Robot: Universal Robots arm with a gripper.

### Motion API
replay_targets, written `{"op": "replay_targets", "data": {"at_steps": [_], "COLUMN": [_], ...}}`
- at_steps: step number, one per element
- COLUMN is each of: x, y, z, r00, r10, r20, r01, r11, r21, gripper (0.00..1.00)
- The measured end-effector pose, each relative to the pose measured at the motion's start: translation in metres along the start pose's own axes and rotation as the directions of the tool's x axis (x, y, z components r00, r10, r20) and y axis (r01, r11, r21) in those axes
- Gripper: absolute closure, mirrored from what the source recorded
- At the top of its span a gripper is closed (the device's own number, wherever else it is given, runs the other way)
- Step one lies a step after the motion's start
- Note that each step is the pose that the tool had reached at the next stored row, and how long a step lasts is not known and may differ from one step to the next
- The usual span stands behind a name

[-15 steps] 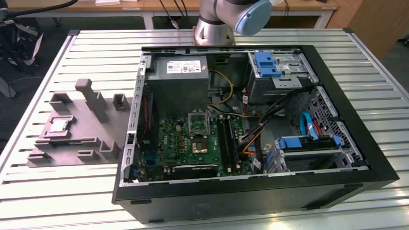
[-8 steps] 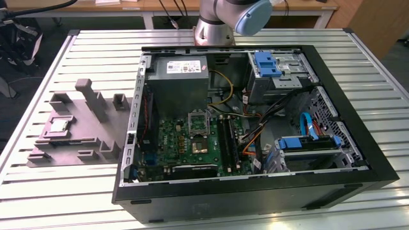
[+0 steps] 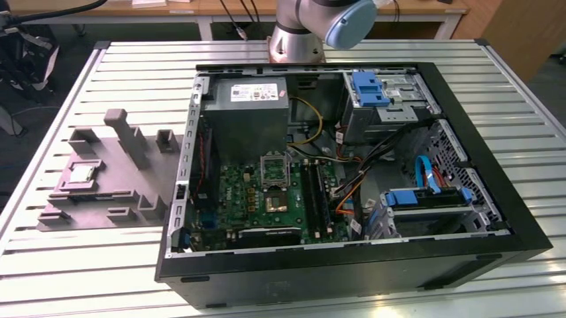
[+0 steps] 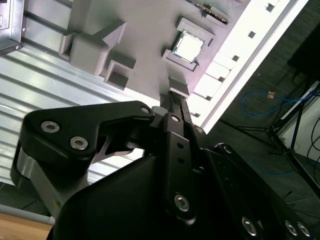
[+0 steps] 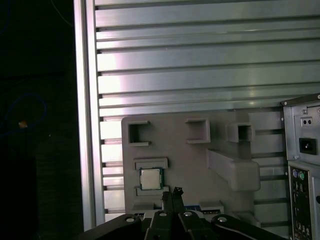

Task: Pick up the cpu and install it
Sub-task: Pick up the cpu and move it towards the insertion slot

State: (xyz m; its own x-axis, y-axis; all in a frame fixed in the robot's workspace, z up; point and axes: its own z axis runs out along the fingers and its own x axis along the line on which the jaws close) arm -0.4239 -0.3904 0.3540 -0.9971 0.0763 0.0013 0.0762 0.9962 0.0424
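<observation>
The cpu (image 3: 81, 174) is a small silvery square chip lying flat in a recess of the grey moulded tray (image 3: 124, 189), on the exterior view's left. Both wrist views show it: the cpu (image 4: 188, 46) in the second wrist view and the cpu (image 5: 150, 178) in the first, framed by the tray's (image 5: 175, 145) raised blocks. My gripper (image 5: 171, 191) hangs above the tray, apart from the chip, with its tip just beside the chip in the picture. Its two black fingers are pressed together with nothing between them, as the gripper (image 4: 176, 96) also appears in the second wrist view.
An open black computer case (image 3: 495, 199) lies on the slatted metal table (image 3: 106, 265). Inside it is a green circuit board (image 3: 256, 199) with a metal socket frame (image 3: 272, 171), cables and drive bays. The arm's base (image 3: 301, 33) stands behind the case. The table's edge (image 5: 85, 125) runs close to the tray.
</observation>
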Motion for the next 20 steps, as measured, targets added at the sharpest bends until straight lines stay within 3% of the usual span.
{"op": "replay_targets", "data": {"at_steps": [2, 5, 7, 8, 14, 20], "x": [0.0000, 0.0000, 0.0001, 0.0001, 0.0003, 0.0089], "y": [0.0000, 0.0000, 0.0000, 0.0000, 0.0000, -0.0007], "z": [0.0000, 0.0000, 0.0000, 0.0000, 0.0000, 0.0004], "r00": [1.0000, 1.0000, 1.0000, 1.0000, 1.0000, 0.9999], "r10": [0.000, 0.000, 0.000, 0.000, -0.001, -0.015], "r20": [0.0000, 0.0000, 0.0000, 0.0000, 0.0000, -0.0007], "r01": [0.000, 0.000, 0.000, 0.000, 0.001, 0.015], "r11": [1.0000, 1.0000, 1.0000, 1.0000, 1.0000, 0.9999], "r21": [0.0000, 0.0000, 0.0000, 0.0000, 0.0000, 0.0001], "gripper": [0.83, 0.65, 0.65, 0.58, 0.58, 0.58]}}
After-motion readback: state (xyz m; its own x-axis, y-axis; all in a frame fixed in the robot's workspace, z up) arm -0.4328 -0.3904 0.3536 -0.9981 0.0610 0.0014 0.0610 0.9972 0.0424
